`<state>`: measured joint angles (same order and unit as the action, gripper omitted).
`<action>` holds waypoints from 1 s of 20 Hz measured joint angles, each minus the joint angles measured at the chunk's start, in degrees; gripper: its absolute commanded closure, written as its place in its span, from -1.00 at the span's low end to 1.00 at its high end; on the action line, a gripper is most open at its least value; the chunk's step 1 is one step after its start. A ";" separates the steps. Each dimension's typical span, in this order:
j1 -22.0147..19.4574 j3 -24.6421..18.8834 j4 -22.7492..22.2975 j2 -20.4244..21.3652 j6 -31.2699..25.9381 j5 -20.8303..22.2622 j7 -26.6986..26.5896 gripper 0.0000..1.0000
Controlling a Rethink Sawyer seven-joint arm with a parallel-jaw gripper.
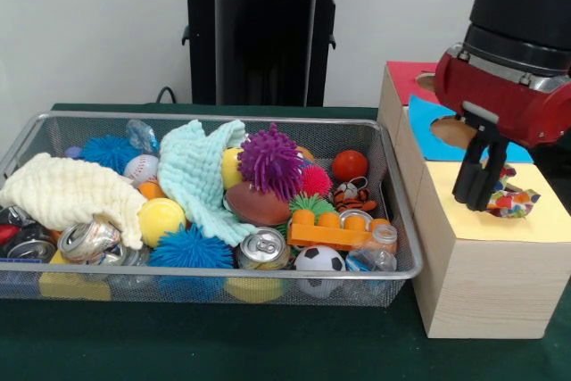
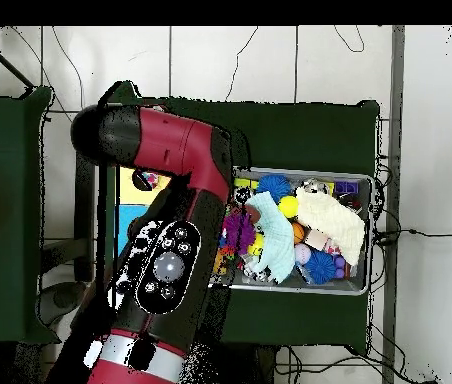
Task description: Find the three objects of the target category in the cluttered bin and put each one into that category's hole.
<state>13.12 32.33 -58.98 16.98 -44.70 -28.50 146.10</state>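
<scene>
The delivery step is judged to be in hand. The gripper (image 1: 483,186) is positioned over the yellow panel of the wooden box (image 1: 473,283), right of the wire bin (image 1: 393,220). A crumpled multicoloured wrapper (image 1: 513,199) lies on that panel, touching the right side of the fingers (image 1: 471,176), which appear nearly closed; whether it is gripped cannot be told. A hole is seen beneath it, so only a push into that hole is judged necessary.

We see a purple spiky ball (image 1: 270,160) beside a mint-green cloth (image 1: 203,176), a cream cloth (image 1: 67,192) at nine o'clock, an orange brick (image 1: 339,229), a black-and-white ball (image 1: 318,260), and a multicoloured crumpled wrapper (image 1: 513,198) on the yellow panel (image 1: 500,220).
</scene>
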 measured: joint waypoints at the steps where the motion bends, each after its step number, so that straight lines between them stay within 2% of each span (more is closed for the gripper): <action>1: 0.00 -0.13 -0.38 0.12 0.17 0.00 0.00 1.00; 9: 0.14 -0.57 -3.68 1.11 1.20 0.18 0.00 1.00; 20: 2.20 -0.57 -3.73 1.03 1.20 0.18 0.00 1.00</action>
<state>15.32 31.76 -62.71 18.00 -43.50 -28.32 146.10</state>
